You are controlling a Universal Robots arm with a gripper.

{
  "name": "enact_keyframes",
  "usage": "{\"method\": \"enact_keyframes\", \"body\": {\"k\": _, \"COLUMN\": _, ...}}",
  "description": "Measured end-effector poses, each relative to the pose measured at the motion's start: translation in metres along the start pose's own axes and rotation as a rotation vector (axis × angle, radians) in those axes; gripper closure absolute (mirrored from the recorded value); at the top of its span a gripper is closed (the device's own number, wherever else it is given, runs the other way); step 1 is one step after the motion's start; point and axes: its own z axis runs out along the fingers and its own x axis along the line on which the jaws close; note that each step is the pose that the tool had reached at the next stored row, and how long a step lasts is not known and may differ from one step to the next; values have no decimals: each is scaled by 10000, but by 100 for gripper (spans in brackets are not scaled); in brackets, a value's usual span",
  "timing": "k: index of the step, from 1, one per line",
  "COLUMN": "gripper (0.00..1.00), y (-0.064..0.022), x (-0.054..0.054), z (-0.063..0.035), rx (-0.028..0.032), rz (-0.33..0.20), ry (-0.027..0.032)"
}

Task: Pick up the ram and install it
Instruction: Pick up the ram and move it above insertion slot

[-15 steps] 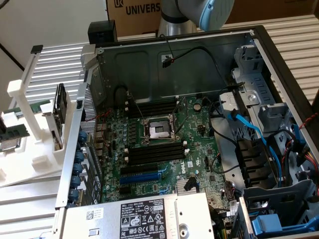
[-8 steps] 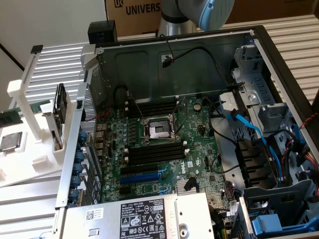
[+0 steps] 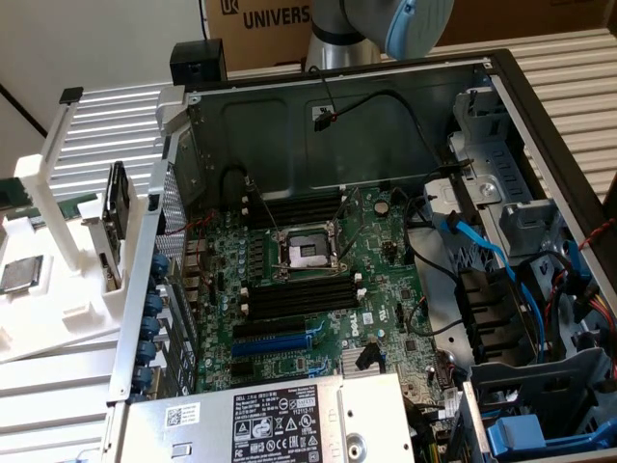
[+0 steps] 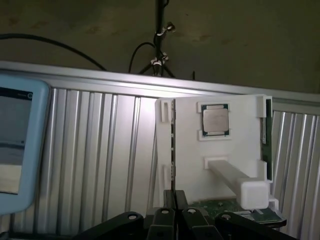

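Standing by the bench, I see the black two-fingered gripper (image 4: 175, 196) with its fingers drawn narrow, a dark seam between them and the ram held edge-on. Nearest to it, just past the fingertips and off to one side, stands a drive with a green circuit board and a pale label, partly tucked under the block end of one white plastic post (image 4: 235, 177). Ahead of the fingers is a white plastic holder tray (image 4: 190, 150). A thin green-edged board stands on edge on it, on the side opposite the held ram. Further ahead, one square silver processor chip (image 4: 216, 119) sits in its recess. All this rests on a ribbed aluminium table (image 4: 100, 150), with one pale-framed screen (image 4: 15, 145) off to the other side. On the exterior view's right an open computer case (image 3: 386, 106) shows its green motherboard (image 3: 318, 318).
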Motion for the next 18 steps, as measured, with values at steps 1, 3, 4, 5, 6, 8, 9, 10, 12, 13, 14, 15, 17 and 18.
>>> {"method": "enact_keyframes", "body": {"k": 1, "gripper": 88, "y": -12, "x": 0, "z": -23, "rx": -1, "rz": 7, "ry": 1}}
{"method": "enact_keyframes", "body": {"k": 3, "gripper": 88, "y": -41, "x": 1, "z": -65, "rx": 1, "rz": 13, "ry": 0}}
{"method": "enact_keyframes", "body": {"k": 4, "gripper": 88, "y": -64, "x": 2, "z": -85, "rx": 2, "rz": 14, "ry": -1}}
{"method": "enact_keyframes", "body": {"k": 5, "gripper": 88, "y": -90, "x": 4, "z": -104, "rx": 0, "rz": 13, "ry": 0}}
{"method": "enact_keyframes", "body": {"k": 6, "gripper": 88, "y": -119, "x": 6, "z": -119, "rx": -1, "rz": 14, "ry": 1}}
{"method": "enact_keyframes", "body": {"k": 8, "gripper": 88, "y": -186, "x": 12, "z": -140, "rx": -1, "rz": 13, "ry": 1}}
{"method": "enact_keyframes", "body": {"k": 9, "gripper": 88, "y": -220, "x": 14, "z": -148, "rx": 0, "rz": 14, "ry": 1}}
{"method": "enact_keyframes", "body": {"k": 10, "gripper": 88, "y": -253, "x": 17, "z": -155, "rx": 0, "rz": 13, "ry": 1}}
{"method": "enact_keyframes", "body": {"k": 12, "gripper": 88, "y": -321, "x": 22, "z": -168, "rx": -1, "rz": 13, "ry": 1}}
{"method": "enact_keyframes", "body": {"k": 13, "gripper": 88, "y": -356, "x": 25, "z": -173, "rx": 0, "rz": 13, "ry": 1}}
{"method": "enact_keyframes", "body": {"k": 14, "gripper": 88, "y": -391, "x": 28, "z": -178, "rx": 0, "rz": 13, "ry": 0}}
{"method": "enact_keyframes", "body": {"k": 15, "gripper": 88, "y": -431, "x": 31, "z": -186, "rx": -1, "rz": 14, "ry": 1}}
{"method": "enact_keyframes", "body": {"k": 17, "gripper": 88, "y": -511, "x": 38, "z": -200, "rx": -2, "rz": 14, "ry": 1}}
{"method": "enact_keyframes", "body": {"k": 18, "gripper": 88, "y": -550, "x": 41, "z": -207, "rx": -2, "rz": 14, "ry": 1}}
